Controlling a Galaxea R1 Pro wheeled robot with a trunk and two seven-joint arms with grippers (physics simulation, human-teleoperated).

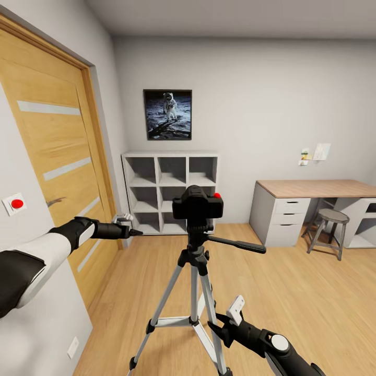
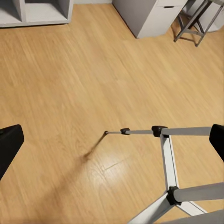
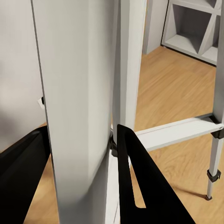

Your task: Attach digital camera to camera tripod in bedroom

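You are looking into the bedroom, with a light wood floor [image 1: 292,292] and pale grey walls. The tripod [image 1: 194,292] stands in the middle of your head view, silver legs spread on the floor. The camera [image 1: 198,203] sits on top of the tripod's black head, its small red button at the upper right corner, and the long black handle [image 1: 237,244] sticks out to the right below it.

Your left gripper [image 1: 125,225] is held out to the left of the camera, apart from it, near the wooden door [image 1: 57,167]. In its wrist view the fingers [image 2: 9,144] sit at opposite edges, spread wide, with nothing between them but floor and tripod legs.

Your right gripper [image 1: 225,319] is low down, just beside the tripod's right leg. In its wrist view the two black fingers [image 3: 140,186] stand on either side of a grey leg; you cannot tell whether they press on it.

Behind the tripod are white cube shelves [image 1: 171,192], an astronaut picture [image 1: 167,114] above them, and a desk [image 1: 313,209] with a stool [image 1: 330,230] to the right.
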